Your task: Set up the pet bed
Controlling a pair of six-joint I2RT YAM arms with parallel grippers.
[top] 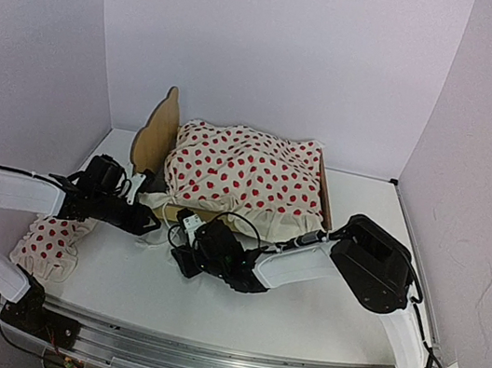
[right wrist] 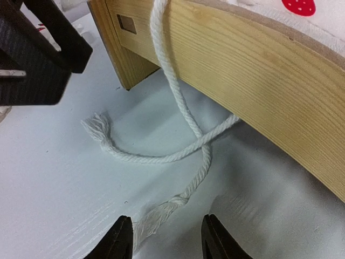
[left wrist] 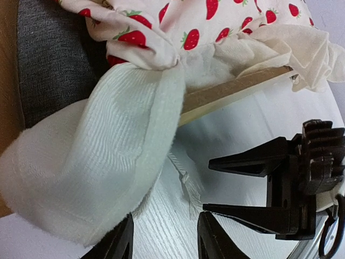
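The pet bed (top: 156,131) stands at the back middle with its scalloped headboard on the left, under a cream red-dotted cloth (top: 243,172). In the left wrist view the cloth's white underside (left wrist: 97,162) hangs over the wooden side rail (left wrist: 232,93), and grey mattress (left wrist: 51,65) shows beside it. My left gripper (left wrist: 164,242) is open at the bed's front left corner, its left finger at the cloth's edge. My right gripper (right wrist: 166,238) is open low over the table, with the frayed end of a white rope (right wrist: 157,216) lying between its fingers. The rope hangs from the bed frame (right wrist: 242,70).
A small red-dotted pillow (top: 52,241) lies on the table at the left, near my left arm. The two grippers (top: 148,217) (top: 182,230) are close together in front of the bed. White walls close in the table on three sides.
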